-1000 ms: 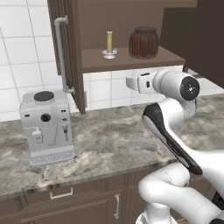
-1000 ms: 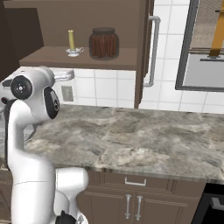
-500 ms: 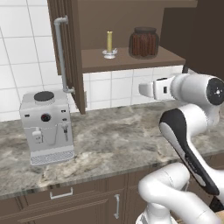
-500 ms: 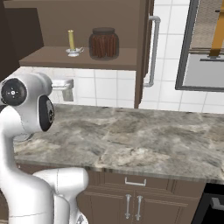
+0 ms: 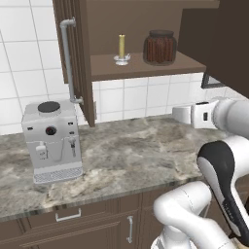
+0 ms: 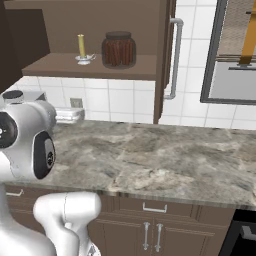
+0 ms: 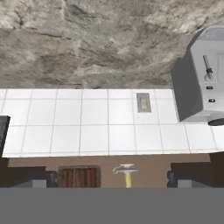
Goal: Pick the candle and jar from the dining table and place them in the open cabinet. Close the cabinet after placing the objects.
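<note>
1. At far left in the left base view we see a silver coffee machine (image 5: 51, 141) standing on the veined marble tabletop (image 5: 126, 155), against the white tiled wall.
2. Just right of it, the open cabinet door (image 5: 80, 58) hangs edge-on to us, its long silver bar handle (image 5: 68, 61) facing the machine.
3. On the shelf of the dark brown cabinet (image 5: 141, 65) stands the candle (image 5: 121, 47), a thin yellow stick upright on its small pale holder.
4. Beside the candle, to its right and apart from it, sits the jar (image 5: 159, 47), squat, ribbed and reddish-brown under a darker lid (both rest well inside the shelf's front edge).
5. Below and right of the shelf, the pincer (image 5: 181, 115) is held level above the tabletop, under the height of the shelf, pointing forward toward the tiled wall; we see nothing between its fingers, and its jaws stand wide apart.
6. In the hand view, which is rolled upside down, the jar (image 7: 78, 177) and the candle (image 7: 127, 175) appear low in the picture, between the two dark fingertips (image 7: 41, 178).
7. From the right base view, the cabinet's right door (image 6: 167, 55) also stands open, and a window (image 6: 235, 50) lies farther right.
</note>
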You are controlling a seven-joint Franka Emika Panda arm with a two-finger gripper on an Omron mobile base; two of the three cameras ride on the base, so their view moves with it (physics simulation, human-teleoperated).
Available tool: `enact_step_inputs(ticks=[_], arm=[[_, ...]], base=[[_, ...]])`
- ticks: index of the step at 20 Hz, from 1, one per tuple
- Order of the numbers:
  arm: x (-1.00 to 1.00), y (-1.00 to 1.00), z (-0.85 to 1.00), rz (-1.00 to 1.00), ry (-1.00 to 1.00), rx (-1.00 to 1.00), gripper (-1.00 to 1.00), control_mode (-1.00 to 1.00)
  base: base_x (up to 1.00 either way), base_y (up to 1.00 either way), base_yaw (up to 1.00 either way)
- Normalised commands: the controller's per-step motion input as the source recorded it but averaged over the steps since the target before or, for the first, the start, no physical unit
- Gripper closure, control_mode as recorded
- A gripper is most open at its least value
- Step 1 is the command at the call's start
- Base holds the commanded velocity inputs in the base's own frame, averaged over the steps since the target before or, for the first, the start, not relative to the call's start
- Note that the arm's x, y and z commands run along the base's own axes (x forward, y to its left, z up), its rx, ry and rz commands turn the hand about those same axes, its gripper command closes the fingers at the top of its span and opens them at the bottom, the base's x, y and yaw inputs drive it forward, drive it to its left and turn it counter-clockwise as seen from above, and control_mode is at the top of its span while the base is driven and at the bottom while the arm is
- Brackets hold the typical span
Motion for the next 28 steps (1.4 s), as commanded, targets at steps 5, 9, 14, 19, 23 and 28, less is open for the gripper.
enact_step_inputs(ticks=[5,9,14,19,23,28], arm=[[-0.49,-0.31,-0.14,-0.13,0.01,0.15,-1.0,-1.0],[-0.5,-0.34,-0.02,-0.13,0.0,0.16,-1.0,-1.0],[-0.64,-0.34,0.0,-0.1,0.0,0.09,-1.0,-1.0],[-0.47,-0.48,0.0,-0.08,-0.03,0.13,-1.0,-1.0],[-0.39,-0.56,0.0,-0.1,-0.02,0.22,-1.0,-1.0],[-0.29,-0.52,0.0,-0.05,-0.09,0.23,-1.0,-1.0]], base=[[0.0,0.0,0.0],[0.0,0.0,0.0],[0.0,0.0,0.0],[0.0,0.0,0.0],[0.0,0.0,0.0],[0.0,0.0,0.0]])
